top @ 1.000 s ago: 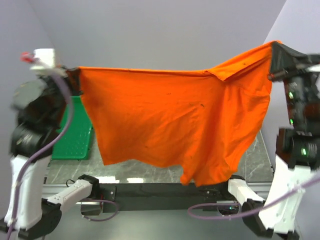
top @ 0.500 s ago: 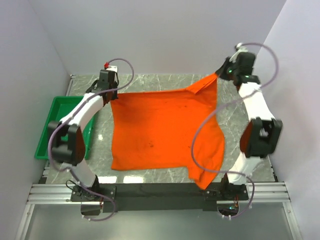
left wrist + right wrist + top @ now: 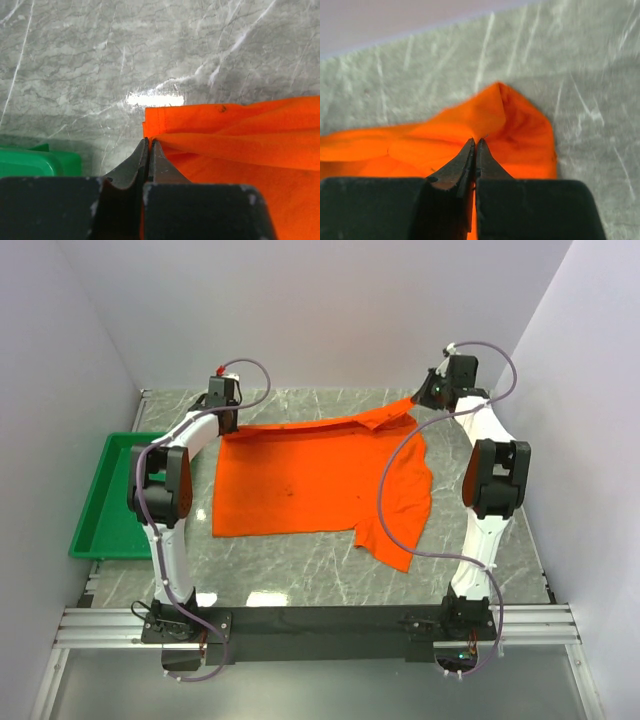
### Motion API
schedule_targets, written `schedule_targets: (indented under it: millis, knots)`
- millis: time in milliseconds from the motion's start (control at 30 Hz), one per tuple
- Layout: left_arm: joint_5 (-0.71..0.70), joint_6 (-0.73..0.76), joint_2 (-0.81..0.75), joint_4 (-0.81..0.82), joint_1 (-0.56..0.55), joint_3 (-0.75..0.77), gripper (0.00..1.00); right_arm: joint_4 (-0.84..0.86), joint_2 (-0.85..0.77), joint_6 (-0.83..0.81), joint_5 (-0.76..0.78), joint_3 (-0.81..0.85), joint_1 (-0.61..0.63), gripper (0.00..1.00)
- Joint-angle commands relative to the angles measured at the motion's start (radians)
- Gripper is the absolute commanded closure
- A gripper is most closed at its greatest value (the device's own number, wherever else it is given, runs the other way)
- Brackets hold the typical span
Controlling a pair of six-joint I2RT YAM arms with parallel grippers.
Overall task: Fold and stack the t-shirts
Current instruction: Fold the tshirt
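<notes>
The bright orange t-shirt (image 3: 310, 480) lies spread over the middle of the marble table, its far edge stretched between both arms. My left gripper (image 3: 226, 426) is shut on the shirt's far left corner (image 3: 165, 131), low over the table. At the far right, my right gripper (image 3: 418, 400) is shut on a raised fold of the shirt (image 3: 470, 125). One sleeve (image 3: 400, 525) hangs out toward the near right side.
A green bin (image 3: 105, 495) stands at the table's left edge; its rim (image 3: 30, 160) shows in the left wrist view. Walls close in at the back and on both sides. Purple cables loop off both arms.
Both arms have swung from high near the camera to the table's far side and come down. The shirt hung in the air and now lies mostly flat on the marble.
</notes>
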Motion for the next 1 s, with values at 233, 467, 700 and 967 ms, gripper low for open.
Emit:
schedule_targets:
  millis: [233,467,700,967]
  knots:
    - [0.049,-0.045,-0.112,0.006,0.046,0.025,0.99,-0.003,-0.157,0.117,0.090,0.027,0.012,1.00]
    - [0.088,-0.073,-0.129,-0.046,0.070,0.006,0.99,-0.117,-0.218,0.144,0.223,-0.018,0.050,1.00]
    - [0.112,-0.097,-0.117,-0.078,0.073,-0.014,0.99,-0.163,-0.321,0.204,0.369,-0.125,0.082,1.00]
    - [0.135,-0.117,-0.105,-0.074,0.073,-0.029,0.99,-0.175,-0.385,0.238,0.412,-0.225,0.090,1.00]
